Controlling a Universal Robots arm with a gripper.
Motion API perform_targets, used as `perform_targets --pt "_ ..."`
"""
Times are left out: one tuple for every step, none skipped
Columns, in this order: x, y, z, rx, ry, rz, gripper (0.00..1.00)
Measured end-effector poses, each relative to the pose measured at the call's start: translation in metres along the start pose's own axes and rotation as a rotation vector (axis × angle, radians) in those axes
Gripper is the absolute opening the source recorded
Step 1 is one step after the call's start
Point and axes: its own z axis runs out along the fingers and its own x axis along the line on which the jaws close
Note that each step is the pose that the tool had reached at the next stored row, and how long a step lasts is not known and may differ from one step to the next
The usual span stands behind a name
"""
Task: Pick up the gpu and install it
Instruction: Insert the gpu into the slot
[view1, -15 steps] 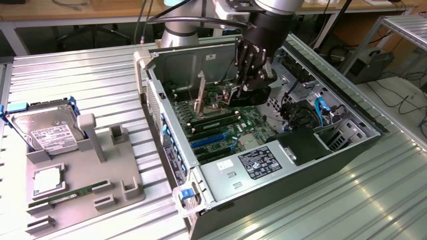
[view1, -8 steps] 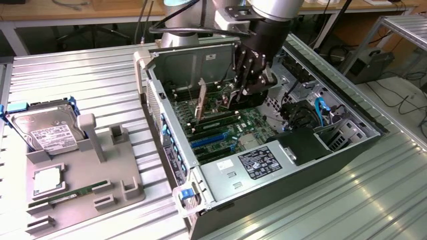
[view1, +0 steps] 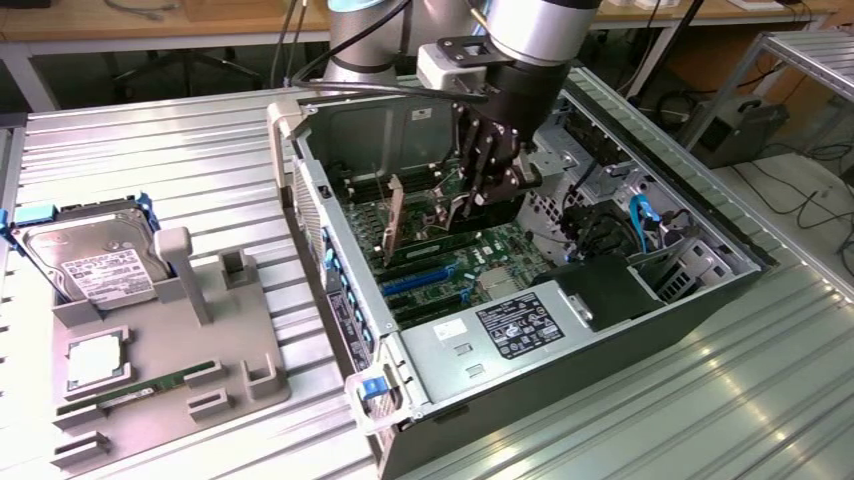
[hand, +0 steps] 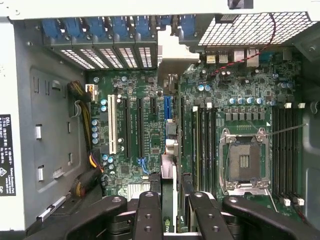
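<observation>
Wrist view, nearest first: the black jaws of the gripper are closed narrow on the gpu, one finger on each face of the thin card, which stands on edge between them. Under it lies the motherboard, and the card runs parallel to the white expansion slot. Whether its lower edge is seated in a slot cannot be told. The card's silvery end bracket reaches the row of rear slot covers. The bare processor socket sits beside the card.

In the exterior view, a grey parts tray lies at 8 o'clock on the ribbed metal table. It carries the hard drive and the green memory stick. The open computer case lies on its side in the middle, just beside the tray. The gripper reaches down into the case toward 12 o'clock, well apart from the tray. The arm rises behind it.
</observation>
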Motion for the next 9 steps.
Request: perform_targets --pt "0.0 0.0 0.0001 0.0001 -0.0002 0.0 0.26" --pt "0.0 0.0 0.0001 0.0001 -0.0002 0.0 0.26" --pt "0.0 0.0 0.0001 0.0001 -0.0002 0.0 0.26" --pt "0.0 0.0 0.0002 0.0001 -0.0002 0.0 0.26" --pt "0.0 0.0001 0.0002 0.0 -0.0001 0.0 0.26" --pt "0.0 0.0002 0.0002 0.0001 0.0 0.0 0.26" --pt "0.0001 0.0003 0.0002 0.0001 -0.0001 0.0 0.26" --pt "0.0001 0.0003 0.0002 0.0001 0.0 0.0 0.26" --pt "0.0001 0.0003 0.0002 0.0001 0.0 0.0 0.26"
